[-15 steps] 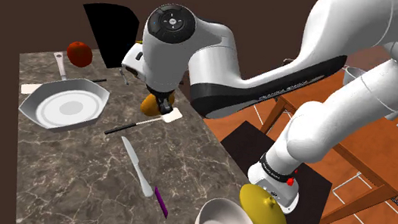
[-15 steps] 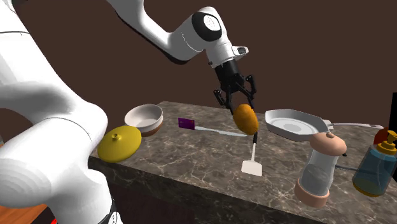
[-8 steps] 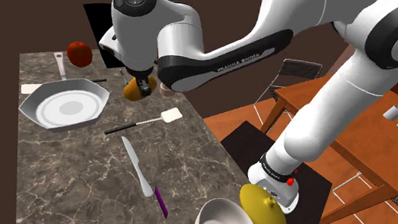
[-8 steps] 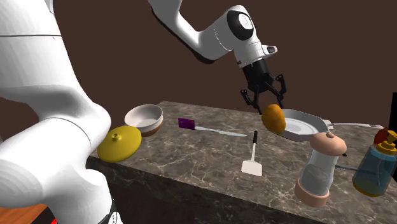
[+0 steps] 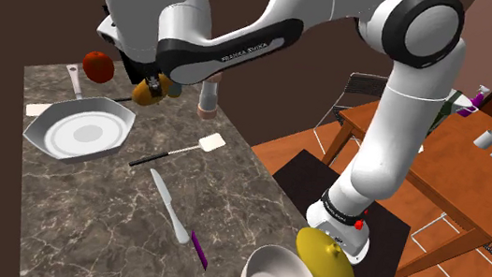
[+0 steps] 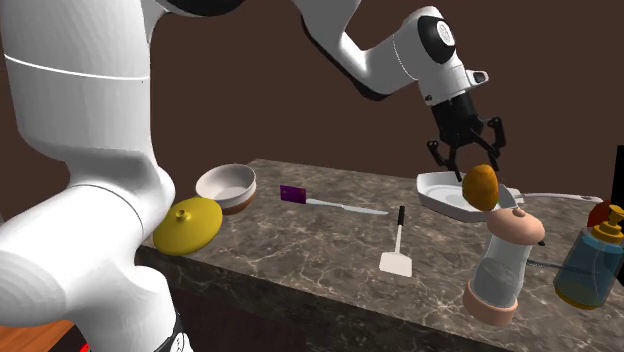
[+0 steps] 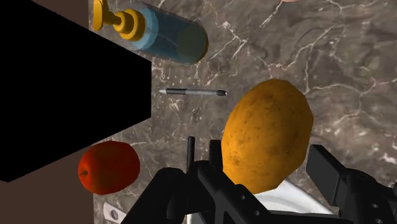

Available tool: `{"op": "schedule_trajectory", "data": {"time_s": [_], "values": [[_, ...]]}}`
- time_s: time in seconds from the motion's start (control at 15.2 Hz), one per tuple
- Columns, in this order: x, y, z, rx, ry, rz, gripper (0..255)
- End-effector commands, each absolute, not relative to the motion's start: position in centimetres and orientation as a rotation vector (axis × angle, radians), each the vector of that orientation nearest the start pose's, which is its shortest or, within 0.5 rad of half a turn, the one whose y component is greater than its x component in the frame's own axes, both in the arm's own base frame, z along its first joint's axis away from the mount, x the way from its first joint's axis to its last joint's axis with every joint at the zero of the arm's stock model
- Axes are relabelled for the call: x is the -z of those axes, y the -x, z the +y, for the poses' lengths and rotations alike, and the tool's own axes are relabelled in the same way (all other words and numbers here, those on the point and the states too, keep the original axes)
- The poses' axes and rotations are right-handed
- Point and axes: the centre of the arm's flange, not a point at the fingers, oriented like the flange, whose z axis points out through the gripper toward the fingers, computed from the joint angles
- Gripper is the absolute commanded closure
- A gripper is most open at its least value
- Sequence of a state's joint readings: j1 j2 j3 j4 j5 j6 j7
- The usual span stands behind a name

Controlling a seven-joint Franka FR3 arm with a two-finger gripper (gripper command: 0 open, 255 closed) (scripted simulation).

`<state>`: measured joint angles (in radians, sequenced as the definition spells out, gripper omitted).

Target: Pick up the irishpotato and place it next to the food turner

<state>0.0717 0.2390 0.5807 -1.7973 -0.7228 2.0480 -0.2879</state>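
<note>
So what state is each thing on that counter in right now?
gripper: shut on the potato
potato: held in the air above the counter
food turner: lying flat on the counter
pan: empty
bowl: upright, empty
knife: lying flat
soap bottle: standing upright

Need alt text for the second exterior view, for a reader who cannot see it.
The black end effector on a white arm grips an orange-brown potato in the air, in front of a white pan on a marble counter. The food turner, with a white head and a black handle, lies flat on the counter to the view's left of the potato.
</note>
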Motion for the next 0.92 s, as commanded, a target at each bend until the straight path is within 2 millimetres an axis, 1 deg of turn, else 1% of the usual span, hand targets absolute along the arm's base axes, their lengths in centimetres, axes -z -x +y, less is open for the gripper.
{"op": "schedule_trajectory", "data": {"time_s": [0.0, 0.2, 0.26, 0.86], "values": [[-44.4, -56.3, 33.2, 0.291, 2.95, -2.116, 255], [-44.4, -60.3, 33.2, 0.291, 2.95, -2.116, 255], [-44.4, -61.9, 33.2, 0.291, 2.95, -2.116, 255], [-39.7, -61.9, 33.2, 0.291, 2.95, -2.116, 255]]}}
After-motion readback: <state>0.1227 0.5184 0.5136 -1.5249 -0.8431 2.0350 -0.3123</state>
